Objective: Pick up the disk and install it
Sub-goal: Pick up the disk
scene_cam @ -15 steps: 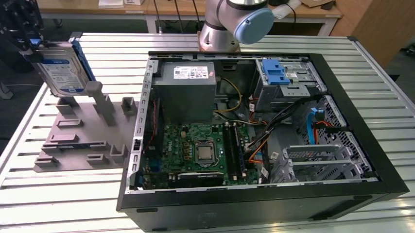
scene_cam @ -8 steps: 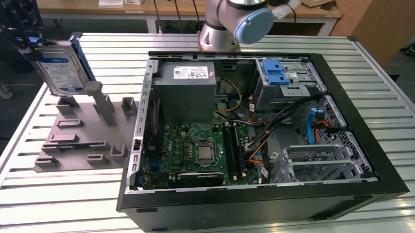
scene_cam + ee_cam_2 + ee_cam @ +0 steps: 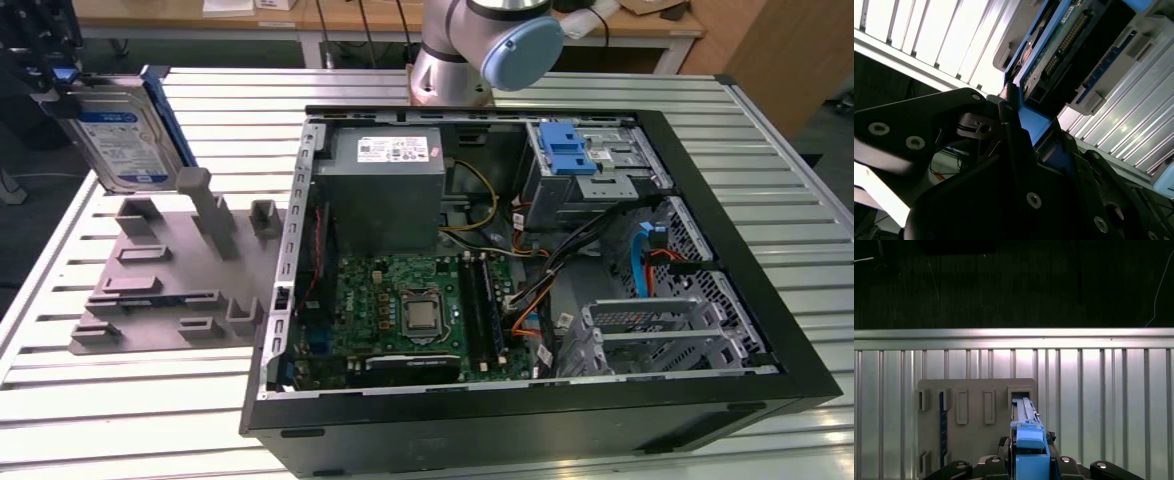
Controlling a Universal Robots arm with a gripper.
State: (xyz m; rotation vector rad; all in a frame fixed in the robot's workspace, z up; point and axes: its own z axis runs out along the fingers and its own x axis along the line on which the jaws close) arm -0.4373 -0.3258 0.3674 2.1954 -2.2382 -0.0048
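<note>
The disk (image 3: 118, 140) is hanging upright over the far end of the grey holder plate (image 3: 160, 290), its white-and-blue label facing the exterior camera and its blue bracket framing its edges. In the first wrist view the disk (image 3: 1028, 440) is showing edge-on, lined up directly above an open slot (image 3: 1021, 394) in the holder (image 3: 974, 390). Its lower edge is sitting level with the top of the holder's tallest post (image 3: 200, 205); whether it is fully out of the slot cannot be told.

The gripper (image 3: 54, 88) is clamping the disk at its upper end, above the holder. In the second wrist view the black fingers (image 3: 1013, 135) are pressing against the blue bracket from both sides, closed down to the disk's thickness, with the disk's circuit-board face (image 3: 1064, 45) stretching away from them toward the holder. In the first wrist view the gripper (image 3: 1029, 462) is enclosing the bracket's near end.

The holder is lying flat on the slatted metal table (image 3: 80, 400). Just beside the holder, on the exterior view's right, the open computer case (image 3: 747, 400) is lying on its side. Inside the case, the grey power-supply box (image 3: 387, 190) is sitting on the side nearest the holder, with the green motherboard (image 3: 400, 310) beside it. The metal drive cage (image 3: 581, 175) with its blue latch (image 3: 567, 150) is sitting farther from the holder. The arm's base (image 3: 467, 50) is standing behind the case, well apart from the holder.
</note>
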